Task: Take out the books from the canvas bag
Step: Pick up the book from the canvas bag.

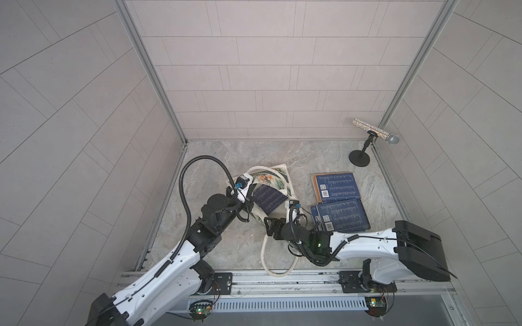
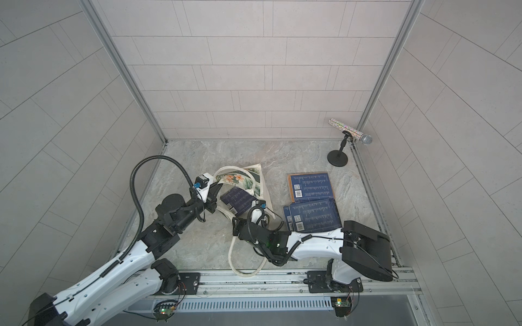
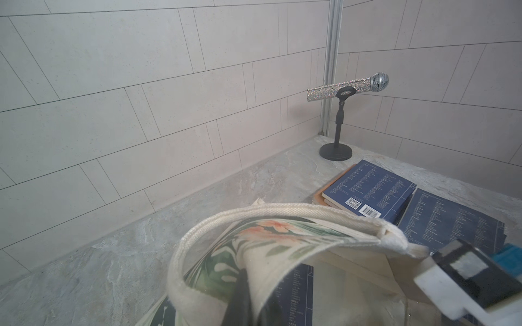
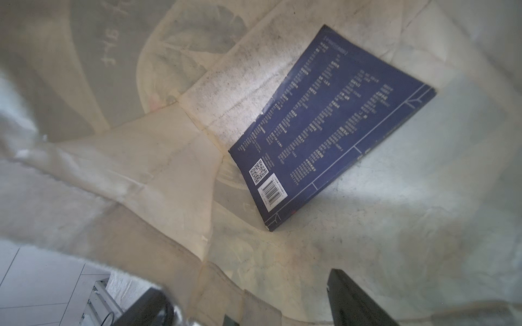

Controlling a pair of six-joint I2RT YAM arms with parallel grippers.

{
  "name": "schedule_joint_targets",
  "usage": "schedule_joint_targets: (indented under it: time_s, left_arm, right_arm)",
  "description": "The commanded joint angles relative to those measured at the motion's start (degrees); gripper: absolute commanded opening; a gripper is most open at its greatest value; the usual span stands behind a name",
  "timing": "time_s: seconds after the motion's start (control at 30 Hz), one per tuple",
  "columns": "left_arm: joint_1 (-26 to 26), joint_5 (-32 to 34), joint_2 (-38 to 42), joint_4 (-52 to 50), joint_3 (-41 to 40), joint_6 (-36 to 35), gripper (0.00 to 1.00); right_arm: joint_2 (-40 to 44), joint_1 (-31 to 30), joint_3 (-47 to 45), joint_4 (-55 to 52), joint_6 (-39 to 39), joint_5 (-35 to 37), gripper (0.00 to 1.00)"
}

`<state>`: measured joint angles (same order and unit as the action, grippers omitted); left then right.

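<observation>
A cream canvas bag with a green leafy print [image 1: 271,176] lies left of centre on the grey marbled surface [image 1: 226,158]. The left jaws are clamped together on its rim, holding the mouth up. One thin navy paperback with white text and a barcode sticker [image 4: 324,127] is inside, lying flat against the cloth. The right jaws stand wide apart just inside the mouth, short of that book and holding nothing. The other navy paperbacks [image 1: 343,216] are already out, piled to the right of the bag. From where I stand, the worry is the flat book: the jaws could pinch lining along with the cover and drag the whole bag. The rim could also slip free and drop over the opening. The long cream handle [image 1: 278,265] loops close under the right arm [image 1: 364,242] and may snag it.
</observation>
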<state>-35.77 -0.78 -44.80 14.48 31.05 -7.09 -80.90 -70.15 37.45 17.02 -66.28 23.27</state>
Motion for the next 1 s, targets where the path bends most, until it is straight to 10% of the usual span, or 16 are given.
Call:
schedule_joint_targets:
  time_s: [0.0,0.27,0.97]
  left_arm:
    - [0.1,2.2,0.7,3.6,3.3,-0.6,0.00]
    - [0.1,1.0,-1.1,3.1,3.7,-0.4,0.00]
    - [0.1,-5.1,2.7,8.1,0.9,0.5,0.00]
  right_arm:
    - [4.9,-0.7,-1.5,-5.2,0.7,0.9,0.86]
    - [10.9,-1.3,-6.1,-8.9,0.0,2.7,0.85]
    - [-10.3,0.0,2.0,3.0,-2.4,1.3,0.83]
